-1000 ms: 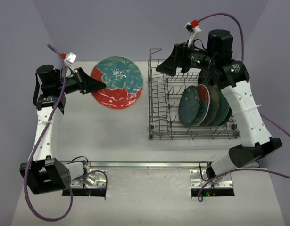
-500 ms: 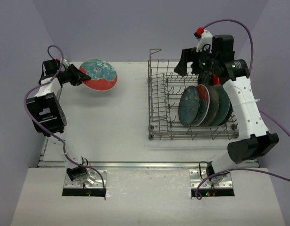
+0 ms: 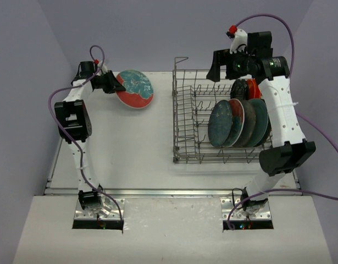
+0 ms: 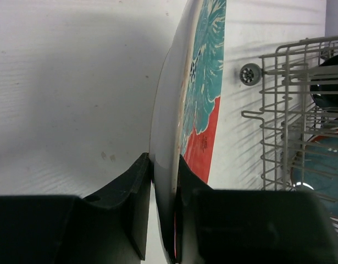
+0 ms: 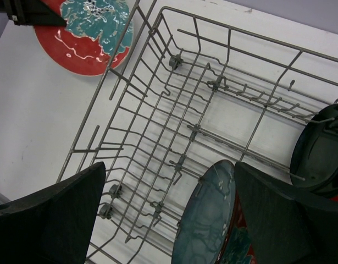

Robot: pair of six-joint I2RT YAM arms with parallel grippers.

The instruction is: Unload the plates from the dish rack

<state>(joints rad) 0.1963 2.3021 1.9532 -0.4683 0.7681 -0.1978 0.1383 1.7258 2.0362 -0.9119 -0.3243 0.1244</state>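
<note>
Red-and-teal glaze marks the plate (image 3: 134,89) pinched by its rim, tilted, in the narrowly closed left gripper (image 4: 163,162), at ten o'clock on the table (image 3: 130,154), well apart from the dish rack (image 3: 182,118); a set-down there is judged the step in hand. The right gripper (image 5: 169,170) is held wide and empty over the rack, probably for the upright plates (image 3: 234,122) at three o'clock.

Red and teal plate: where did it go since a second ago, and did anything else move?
The left gripper, shut on the plate, swung it left, then back a bit; it looks smaller, likely lower. The right gripper, open, drifted right above the rack. The plates in the rack stayed put.
</note>
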